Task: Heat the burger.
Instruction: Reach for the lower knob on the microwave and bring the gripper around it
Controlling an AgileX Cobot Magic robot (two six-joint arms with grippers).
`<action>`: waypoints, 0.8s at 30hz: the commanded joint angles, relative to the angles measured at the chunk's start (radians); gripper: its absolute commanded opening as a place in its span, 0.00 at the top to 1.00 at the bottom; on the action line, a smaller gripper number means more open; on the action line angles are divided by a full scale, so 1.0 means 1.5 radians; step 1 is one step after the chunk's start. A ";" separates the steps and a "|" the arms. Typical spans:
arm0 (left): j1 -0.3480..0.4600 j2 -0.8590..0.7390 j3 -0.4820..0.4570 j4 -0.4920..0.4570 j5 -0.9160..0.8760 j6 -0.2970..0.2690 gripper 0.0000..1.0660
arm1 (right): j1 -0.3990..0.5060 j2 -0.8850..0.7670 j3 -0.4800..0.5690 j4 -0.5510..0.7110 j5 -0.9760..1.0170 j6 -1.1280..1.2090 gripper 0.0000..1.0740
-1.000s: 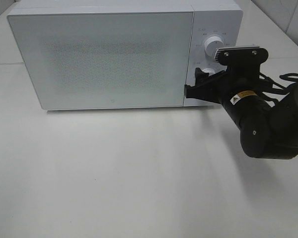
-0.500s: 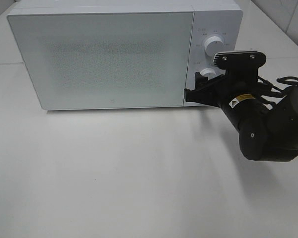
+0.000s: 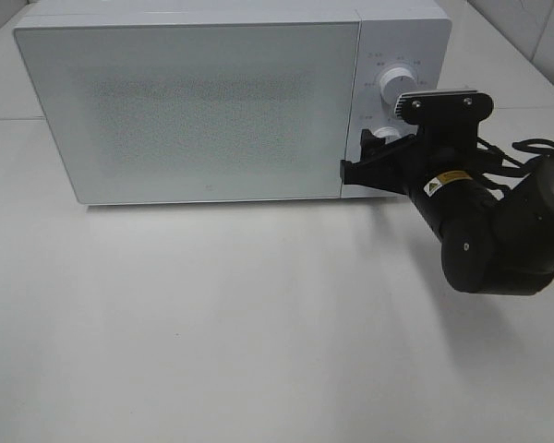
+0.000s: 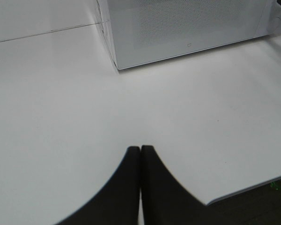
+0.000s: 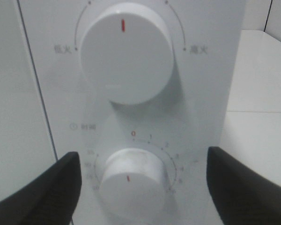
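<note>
Now at the timer-setting step: my right gripper [image 3: 362,155] stands spread wide, grasping nothing, with the lower timer knob [image 5: 131,180] between its fingers. I cannot see the burger; presumably it sits behind the shut microwave door [image 3: 194,111] alongside. Next move: pinch the knob, then twist.

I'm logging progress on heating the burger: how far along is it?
Loaded, by the look of it: the microwave door is shut and no burger is in sight, so it is probably inside. In hand: the right end effector stands open astride the timer knob, not closed on it. Left, it seems: grip and turn that knob to start heating.
</note>
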 commanded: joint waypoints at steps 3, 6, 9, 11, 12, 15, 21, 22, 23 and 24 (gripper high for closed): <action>0.003 -0.017 0.001 -0.002 -0.009 -0.003 1.00 | -0.001 -0.003 -0.031 -0.003 -0.049 -0.011 0.33; 0.003 -0.017 0.001 -0.002 -0.009 -0.003 1.00 | -0.001 -0.003 -0.034 -0.003 -0.026 -0.013 0.33; 0.003 -0.017 0.001 -0.002 -0.009 -0.003 1.00 | -0.001 0.000 -0.035 0.002 -0.015 -0.013 0.33; 0.003 -0.017 0.001 -0.002 -0.009 -0.003 1.00 | -0.001 0.009 -0.035 0.002 -0.017 -0.013 0.33; 0.003 -0.017 0.001 -0.002 -0.009 -0.003 1.00 | -0.001 0.009 -0.035 0.002 -0.017 -0.013 0.33; 0.003 -0.017 0.001 -0.002 -0.009 -0.003 1.00 | -0.001 0.032 -0.035 0.001 -0.023 -0.013 0.35; 0.003 -0.017 0.001 -0.002 -0.009 -0.003 1.00 | -0.001 0.043 -0.035 -0.004 -0.071 -0.013 0.38; 0.003 -0.017 0.001 -0.002 -0.009 -0.003 1.00 | -0.001 0.043 -0.035 -0.004 -0.074 -0.013 0.40; 0.003 -0.017 0.001 -0.002 -0.009 -0.003 1.00 | -0.001 0.043 -0.035 -0.004 -0.074 -0.013 0.40; 0.003 -0.017 0.001 -0.002 -0.009 -0.003 1.00 | -0.001 0.043 -0.035 -0.003 -0.074 -0.013 0.41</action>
